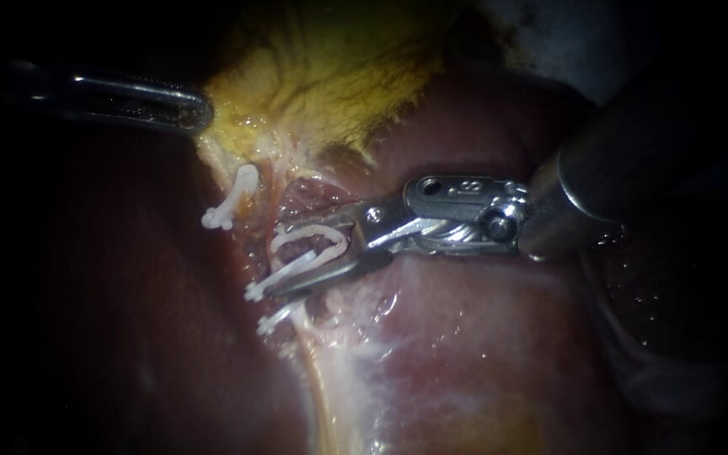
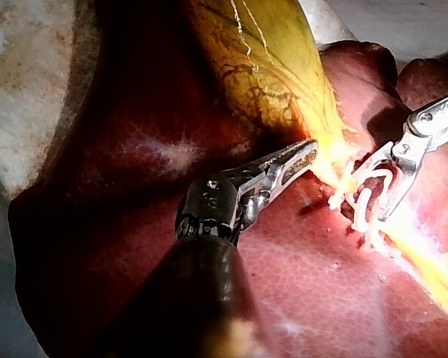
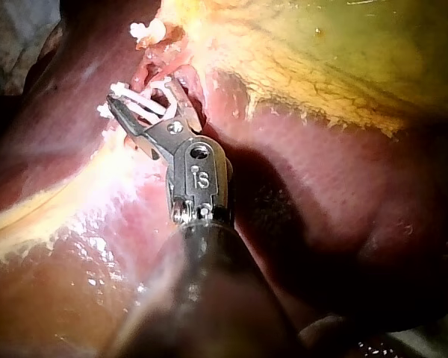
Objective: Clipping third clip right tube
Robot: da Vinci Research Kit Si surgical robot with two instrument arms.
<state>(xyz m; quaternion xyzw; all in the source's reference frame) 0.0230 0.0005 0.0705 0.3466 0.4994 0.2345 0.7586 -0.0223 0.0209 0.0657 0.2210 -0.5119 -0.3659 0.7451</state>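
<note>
Our left instrument (image 1: 202, 109) clamps the gallbladder (image 1: 330, 76), probably for tension; our right instrument (image 1: 275, 261), jaws gripping an unclosed clip (image 1: 292, 270), straddles the right tube (image 1: 301, 303) just below the gallbladder, ready to close.

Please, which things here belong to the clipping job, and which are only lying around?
Job: right instrument, new clip in its jaws, right tube, two clips already on it.
Just there: liver, gallbladder, left instrument.
</note>
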